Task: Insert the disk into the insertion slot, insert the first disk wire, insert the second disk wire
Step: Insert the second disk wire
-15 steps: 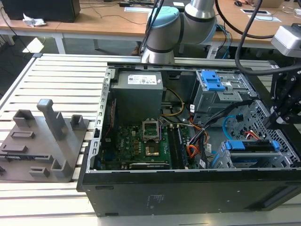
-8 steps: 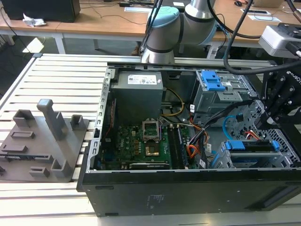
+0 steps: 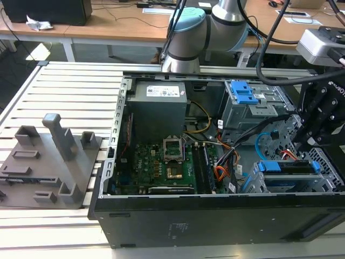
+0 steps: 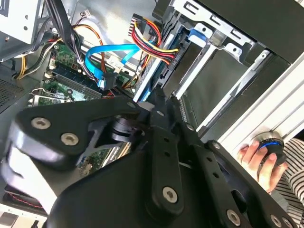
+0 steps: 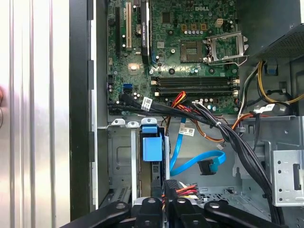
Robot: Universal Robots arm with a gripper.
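The disk (image 3: 288,168) sits in its blue carrier inside the insertion slot (image 3: 328,164), the low perforated grey cage at the exterior view's right end of the open computer case. My gripper (image 3: 304,144) hangs right over the disk's rear end. In both wrist views the fingers (image 5: 164,204) are shut beside a black plug (image 5: 173,185) with red, yellow and black wires (image 4: 149,40) at the disk (image 5: 152,148). A blue flat disk wire (image 5: 199,164) lies loose beside the cage, its dark plug (image 4: 107,80) free.
The motherboard (image 3: 161,162) and the power supply (image 3: 159,110) take up the case's left half. A taller grey cage with a blue latch (image 3: 242,94) stands behind the slot. A grey fixture (image 3: 51,162) rests outside the case. A person's hand (image 4: 259,161) rests on a round device.
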